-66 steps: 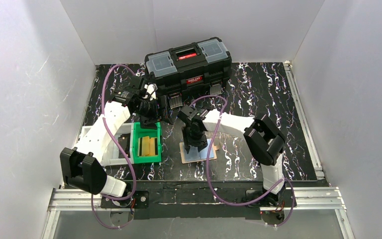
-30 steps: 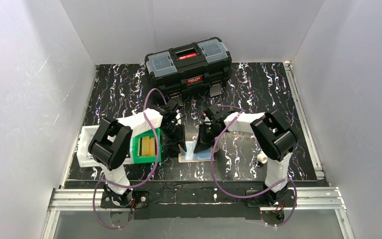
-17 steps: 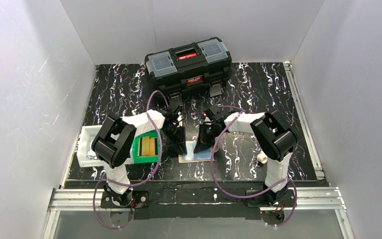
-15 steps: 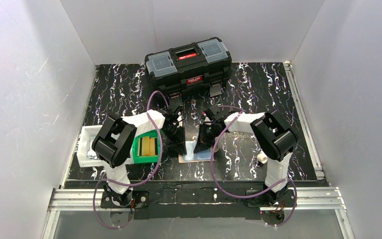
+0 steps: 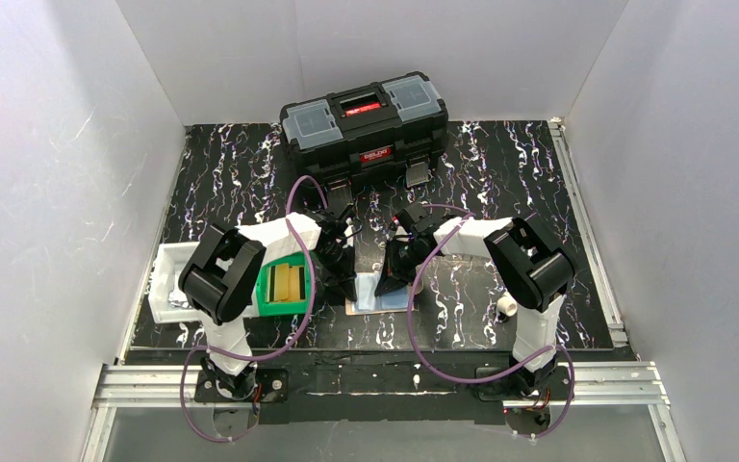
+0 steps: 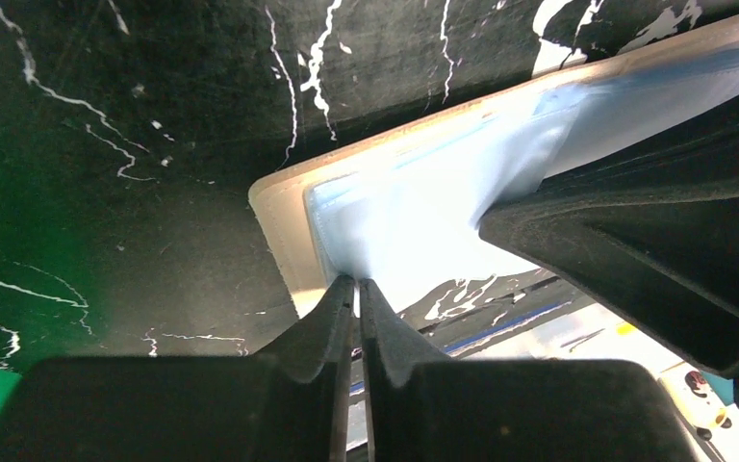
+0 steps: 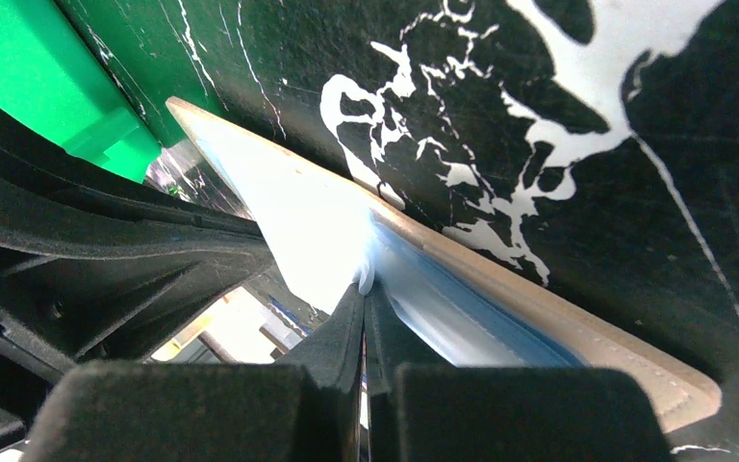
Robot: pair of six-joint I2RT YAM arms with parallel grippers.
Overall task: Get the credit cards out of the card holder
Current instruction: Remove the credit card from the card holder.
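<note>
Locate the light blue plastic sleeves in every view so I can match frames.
Top external: light blue plastic sleeves at table centre, between the two wrists, lying in the card holder.
Left wrist: upper centre, stretching right.
Right wrist: centre, running toward lower right.
Shared landmark: the card holder's tan rim bordering the sleeves.
</note>
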